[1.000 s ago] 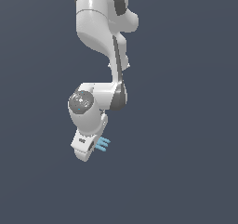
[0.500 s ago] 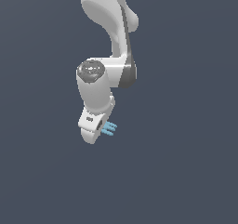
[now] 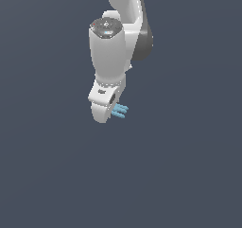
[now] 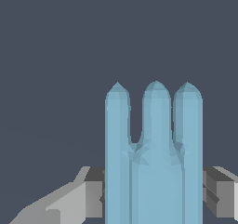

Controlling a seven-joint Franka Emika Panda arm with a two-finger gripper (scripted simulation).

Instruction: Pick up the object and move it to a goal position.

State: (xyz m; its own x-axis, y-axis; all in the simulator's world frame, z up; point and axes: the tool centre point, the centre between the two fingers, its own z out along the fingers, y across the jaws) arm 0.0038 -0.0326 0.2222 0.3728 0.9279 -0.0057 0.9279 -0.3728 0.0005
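Observation:
The object (image 4: pixel 153 158) is a light-blue flat piece with three parallel bars ending in rounded tips. In the wrist view it stands between my two grey fingers (image 4: pixel 88 193), which press on its two sides. In the exterior view only its bar tips (image 3: pixel 120 111) stick out from behind the white gripper (image 3: pixel 109 108), toward the exterior view's right. The gripper is shut on the object and holds it in the air. The fingertips themselves are hidden behind the hand in the exterior view.
The white arm (image 3: pixel 113 38) reaches down from the top of the exterior view. All around is a plain dark grey-blue background with no other object or marker in view.
The arm has swung toward the exterior view's right and risen, carrying the object with it. The grip on the object is unchanged.

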